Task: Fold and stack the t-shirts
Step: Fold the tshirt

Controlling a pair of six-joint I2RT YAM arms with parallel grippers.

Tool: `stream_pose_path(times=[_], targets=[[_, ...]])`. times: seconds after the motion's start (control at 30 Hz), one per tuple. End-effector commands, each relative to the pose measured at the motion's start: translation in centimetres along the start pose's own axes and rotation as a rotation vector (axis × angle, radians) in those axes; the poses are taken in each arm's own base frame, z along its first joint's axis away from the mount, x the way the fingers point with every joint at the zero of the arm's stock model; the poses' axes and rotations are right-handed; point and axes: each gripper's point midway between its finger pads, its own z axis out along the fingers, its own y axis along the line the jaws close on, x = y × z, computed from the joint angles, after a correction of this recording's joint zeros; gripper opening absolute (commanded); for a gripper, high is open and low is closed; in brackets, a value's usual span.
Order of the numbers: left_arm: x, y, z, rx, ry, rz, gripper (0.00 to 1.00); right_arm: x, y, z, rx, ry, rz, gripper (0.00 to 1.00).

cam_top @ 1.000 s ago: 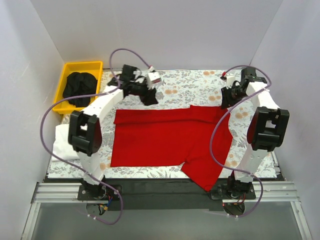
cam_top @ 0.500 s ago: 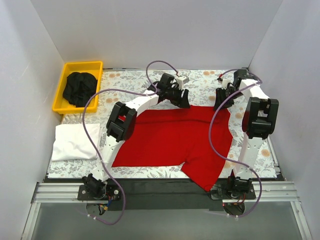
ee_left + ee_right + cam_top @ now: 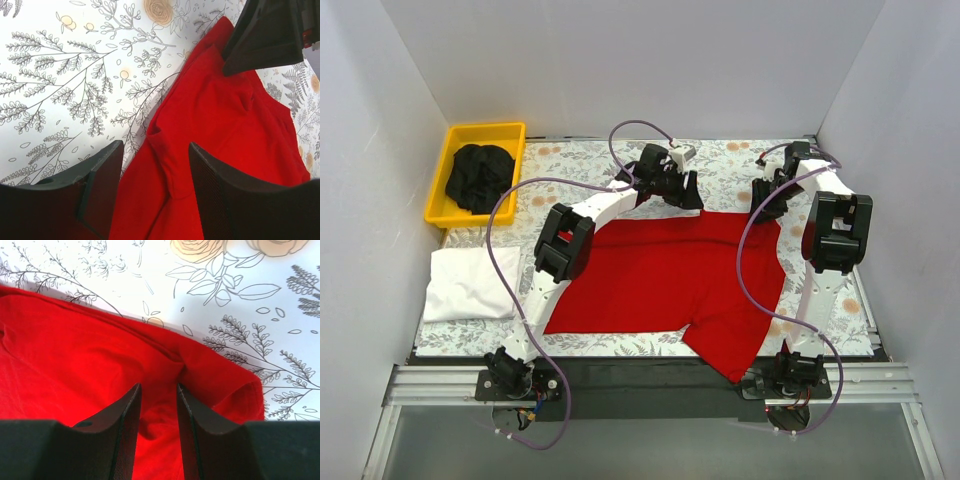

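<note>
The red t-shirt (image 3: 660, 275) is lying spread across the middle of the desk (image 3: 720, 165). The left jaws are standing released, straddling its far edge, while the right jaws are sitting part open around the red cloth at its far right corner. The white t-shirt (image 3: 470, 283) is lying folded at the desk's left edge; the black t-shirt (image 3: 480, 175) is sitting in the yellow tray (image 3: 485, 127).
</note>
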Motion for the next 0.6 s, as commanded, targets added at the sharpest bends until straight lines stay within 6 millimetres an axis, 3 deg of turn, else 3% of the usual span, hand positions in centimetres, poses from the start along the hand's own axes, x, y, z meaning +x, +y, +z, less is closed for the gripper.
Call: stream_pose_path(times=[0.0, 0.23, 0.43, 0.57], targets=[[-1.7, -1.3, 0.1, 0.031, -0.045, 0.030, 0.53, -1.2, -0.4, -0.2, 0.028, -0.039, 0.026, 0.41], [-1.3, -1.6, 0.2, 0.051, -0.041, 0.013, 0.54, -2.1, -0.3, 0.1, 0.014, -0.061, 0.030, 0.40], [-0.7, -1.8, 0.5, 0.075, -0.028, -0.003, 0.53, -2.2, 0.9, 0.3, -0.035, -0.064, 0.012, 0.29], [0.2, -1.9, 1.0, 0.077, -0.010, -0.011, 0.51, -2.2, 1.1, 0.0, -0.039, -0.070, 0.000, 0.14]])
